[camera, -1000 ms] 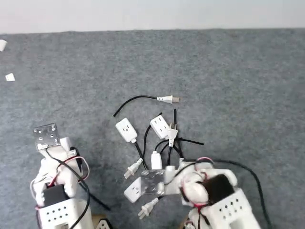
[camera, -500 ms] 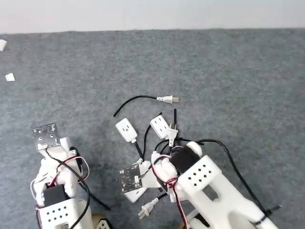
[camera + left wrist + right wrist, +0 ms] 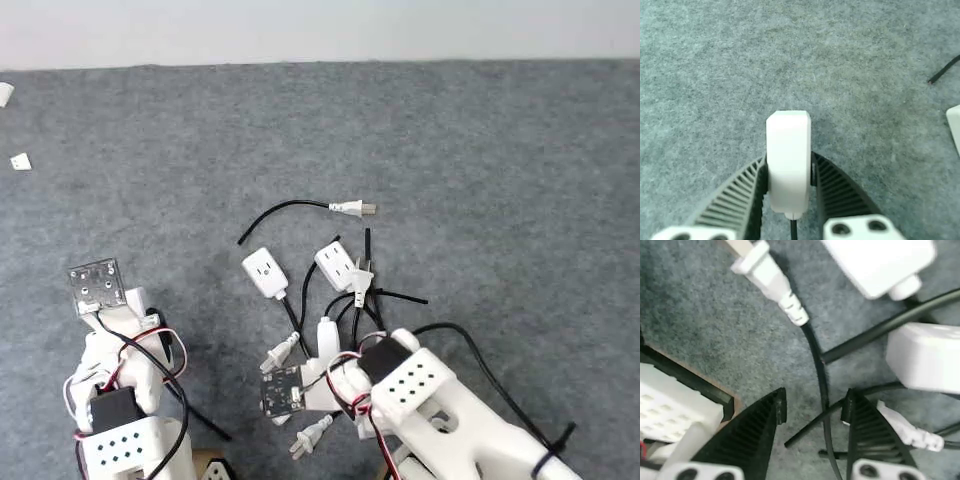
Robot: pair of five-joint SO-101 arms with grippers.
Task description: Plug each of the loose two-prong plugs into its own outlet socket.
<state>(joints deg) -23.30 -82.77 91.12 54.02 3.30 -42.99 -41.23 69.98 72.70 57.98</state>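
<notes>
Two white outlet sockets (image 3: 265,272) (image 3: 338,265) lie face up mid-table among black cords. Loose two-prong plugs lie at the far end of a cord (image 3: 350,208), beside the sockets (image 3: 360,280) and nearer the arms (image 3: 280,352) (image 3: 313,435). My left gripper (image 3: 788,162) is shut on a white outlet socket (image 3: 788,150) with a black cord, held just above the carpet. My right gripper (image 3: 814,402) is open low over the cords, a black cord (image 3: 821,385) running between its fingers. A white plug (image 3: 765,272) and two white sockets (image 3: 880,260) (image 3: 925,355) lie just beyond it.
Grey carpet (image 3: 480,160) covers the table. Small white scraps (image 3: 20,161) sit at the far left. The right arm (image 3: 410,385) hangs over the near part of the cord tangle. The left arm (image 3: 120,375) stands at the near left, with a cord (image 3: 200,415) trailing beside it.
The right arm swung left from the near right, rose, then came down over the plugs and cords nearest the arms. The left arm has kept still.
</notes>
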